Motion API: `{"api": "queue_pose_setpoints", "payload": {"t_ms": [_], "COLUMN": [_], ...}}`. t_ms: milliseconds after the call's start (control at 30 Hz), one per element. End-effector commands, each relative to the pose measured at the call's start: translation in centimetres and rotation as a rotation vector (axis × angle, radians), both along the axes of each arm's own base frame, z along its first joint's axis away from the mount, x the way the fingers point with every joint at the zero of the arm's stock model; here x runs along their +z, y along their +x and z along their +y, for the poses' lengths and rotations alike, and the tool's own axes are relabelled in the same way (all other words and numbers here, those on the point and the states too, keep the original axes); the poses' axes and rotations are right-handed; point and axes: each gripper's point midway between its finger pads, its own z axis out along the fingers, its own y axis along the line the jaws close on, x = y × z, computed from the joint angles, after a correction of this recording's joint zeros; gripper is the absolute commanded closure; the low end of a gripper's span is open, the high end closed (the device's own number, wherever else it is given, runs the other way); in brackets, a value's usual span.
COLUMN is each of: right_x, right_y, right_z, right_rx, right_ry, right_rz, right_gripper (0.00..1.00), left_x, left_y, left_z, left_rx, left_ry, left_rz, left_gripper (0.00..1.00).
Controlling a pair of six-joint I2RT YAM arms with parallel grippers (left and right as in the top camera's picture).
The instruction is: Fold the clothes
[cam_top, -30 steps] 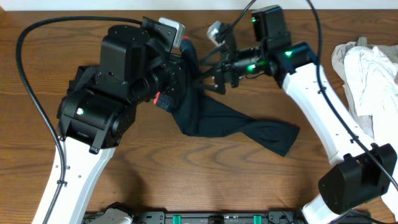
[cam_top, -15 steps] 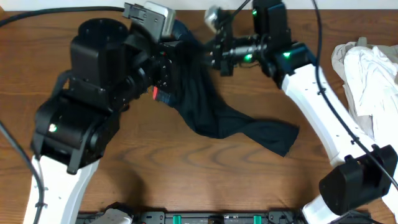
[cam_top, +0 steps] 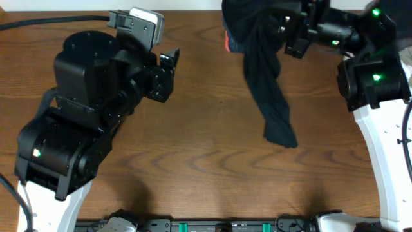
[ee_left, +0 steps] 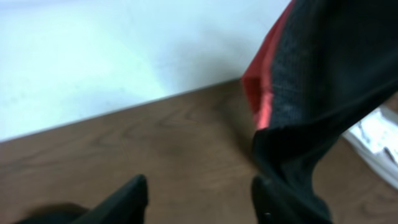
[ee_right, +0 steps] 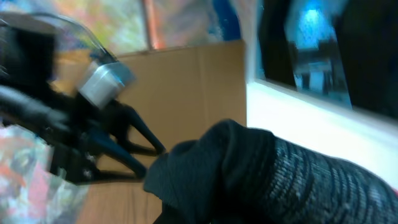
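1. The right gripper [cam_top: 284, 33] was raised over the far edge of the brown wooden table [cam_top: 206, 161]. It was buried in bunched dark cloth, and its jaws could not be seen in the blurred right wrist view, so it was apparently clamped on that cloth.
2. The cloth was the long black stretchy pants [cam_top: 264, 84] with a red-orange edged waistband. They hung from that gripper in a narrow drape, with their lower end down at the table top.
3. In the right wrist view the pants [ee_right: 249, 174] filled the foreground as a rounded black fold.
4. The left gripper [cam_top: 166, 74] had its two fingers spread wide and gripped nothing.
5. It was well to the left of the hanging pants, with bare wood between them.
6. From the left wrist, the left gripper [ee_left: 202, 199] pointed at the pants [ee_left: 311, 81]. Its right finger [ee_left: 270, 202] sat well away from the cloth.
7. A white wall [ee_left: 93, 56] stood behind the table, and some white fabric [ee_left: 376, 140] lay at the right edge.
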Motion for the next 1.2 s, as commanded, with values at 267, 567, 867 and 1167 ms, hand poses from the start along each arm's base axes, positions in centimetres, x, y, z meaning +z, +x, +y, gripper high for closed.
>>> {"api": "queue_pose_setpoints", "payload": {"t_ms": [267,567,867,1167], "right_x": [4.9,5.6,7.5,9.2], "right_y": [-6.4,-6.2,-5.9,-4.3], "right_z": [-0.3,-0.5,-1.4,-3.5], "right_rx": [0.203,0.179,0.116,0.004], "right_ry": [0.068,0.100,0.152,0.223], "right_rz": [-0.084,-0.108,-0.161,-0.181], "right_gripper": [0.99,0.99,0.99,0.99], "left_x": [-1.9,-1.9,-2.0,-2.2], "left_y": [0.3,-0.9,-1.2,-2.3], "left_z": [-3.2,-5.4,-5.3,-4.8], "left_rx": [-0.145,-0.280,-0.279,-0.277], "left_ry": [-0.040,-0.100,-0.098,-0.092], "left_rz": [0.096,0.133,0.143,0.163], "left_gripper": [0.24,0.18,0.15,0.09]}}
